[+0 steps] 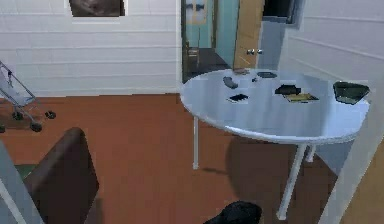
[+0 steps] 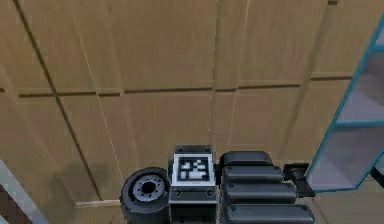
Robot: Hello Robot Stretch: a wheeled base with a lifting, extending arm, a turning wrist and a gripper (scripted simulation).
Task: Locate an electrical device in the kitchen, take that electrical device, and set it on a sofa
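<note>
A round white counter [image 1: 270, 120] stands to the right ahead of me, carrying several small dark flat things. I cannot tell which of them is an electrical device. A small dark slab [image 1: 238, 97] lies flat near the counter's left edge, its long axis roughly left to right; I cannot tell which end leads. A brown padded seat [image 1: 60, 180] sits near left. To the side, the pincer [image 2: 145, 192] shows as a dark body before a wooden wall [image 2: 150, 80]. Its fingers are indistinct, so I cannot tell its state or whether it holds anything.
</note>
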